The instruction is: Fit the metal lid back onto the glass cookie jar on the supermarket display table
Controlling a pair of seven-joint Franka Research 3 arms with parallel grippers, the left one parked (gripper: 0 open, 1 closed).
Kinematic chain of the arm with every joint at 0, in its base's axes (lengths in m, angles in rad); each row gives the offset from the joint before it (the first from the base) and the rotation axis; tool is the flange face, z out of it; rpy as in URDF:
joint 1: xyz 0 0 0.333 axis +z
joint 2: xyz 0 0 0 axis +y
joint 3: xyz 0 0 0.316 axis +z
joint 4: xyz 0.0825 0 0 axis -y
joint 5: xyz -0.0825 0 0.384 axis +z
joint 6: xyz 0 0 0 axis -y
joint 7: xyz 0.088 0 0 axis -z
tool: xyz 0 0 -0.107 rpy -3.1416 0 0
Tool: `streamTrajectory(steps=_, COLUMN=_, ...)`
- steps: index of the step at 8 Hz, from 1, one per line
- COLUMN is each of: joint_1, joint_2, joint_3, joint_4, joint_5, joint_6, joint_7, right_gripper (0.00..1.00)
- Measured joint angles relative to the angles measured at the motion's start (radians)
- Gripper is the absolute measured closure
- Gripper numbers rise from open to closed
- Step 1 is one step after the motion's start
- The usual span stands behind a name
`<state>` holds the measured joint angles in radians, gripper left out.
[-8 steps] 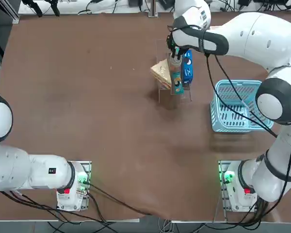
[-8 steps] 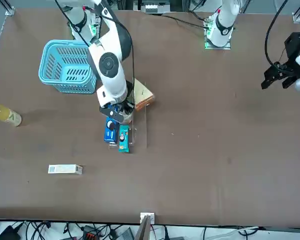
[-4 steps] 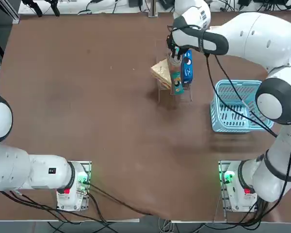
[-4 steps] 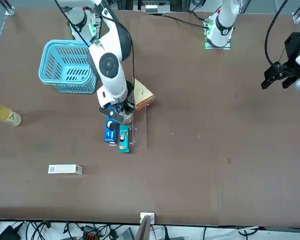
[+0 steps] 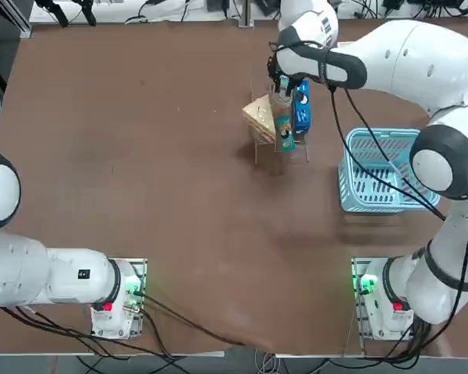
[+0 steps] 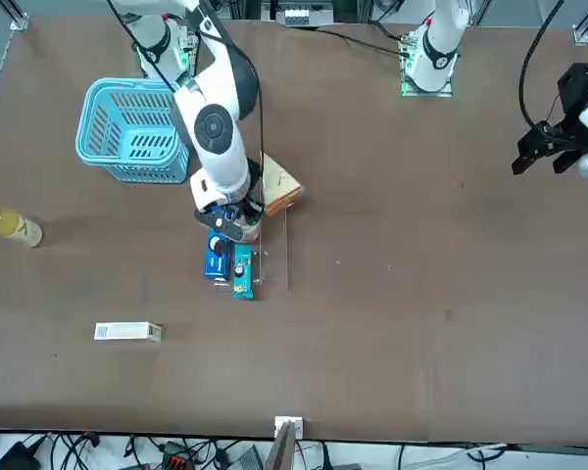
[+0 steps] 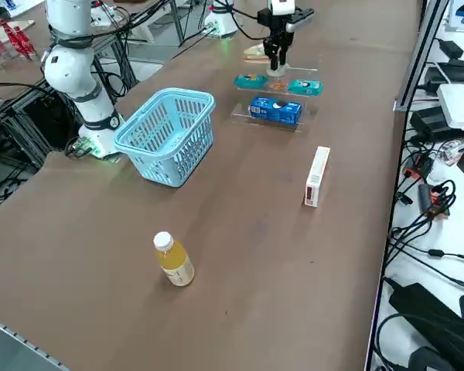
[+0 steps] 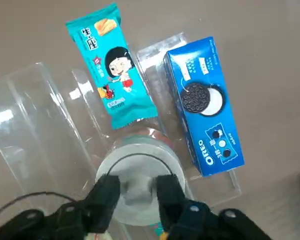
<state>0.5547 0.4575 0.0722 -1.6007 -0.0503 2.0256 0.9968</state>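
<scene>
My right tool (image 8: 136,192) hides most of the glass cookie jar (image 8: 176,165); only a curve of clear wall shows around the metal lid (image 8: 137,176), and the jar's contents I cannot make out. From overhead my wrist covers jar and lid alike. Nothing has shifted since the earlier frames: the tool (image 5: 281,84) hangs at the same spot over the clear acrylic stand (image 5: 296,149) on the brown counter (image 5: 140,171). My fingers (image 8: 106,196) are clenched on the lid's raised middle. The lid is a flat, dull silvery disc seated on the jar mouth. Just beside it lie a glossy teal snack packet (image 8: 111,65) and a blue cardboard cookie box (image 8: 206,105).
</scene>
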Motion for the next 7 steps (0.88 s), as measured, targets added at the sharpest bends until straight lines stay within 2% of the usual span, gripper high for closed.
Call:
streamTrajectory(steps=1, joint_1=0.001, joint_2=0.001, joint_3=0.000, joint_4=0.001, joint_5=0.000, joint_6=0.000, joint_7=0.000, right_gripper=0.44)
streamTrajectory(steps=3, joint_1=0.007, joint_2=0.009, joint_3=0.000, joint_4=0.004, joint_5=0.000, joint_6=0.001, joint_7=0.000, right_gripper=0.11)
streamTrajectory(steps=4, joint_1=0.009, joint_2=0.010, joint_3=0.000, joint_4=0.017, joint_5=-0.001, joint_6=0.001, joint_7=0.000, right_gripper=0.02)
streamTrajectory(steps=7, joint_1=0.009, joint_2=-0.028, joint_3=-0.001, joint_4=0.057, joint_5=-0.002, joint_6=-0.035, joint_7=0.000, right_gripper=0.01)
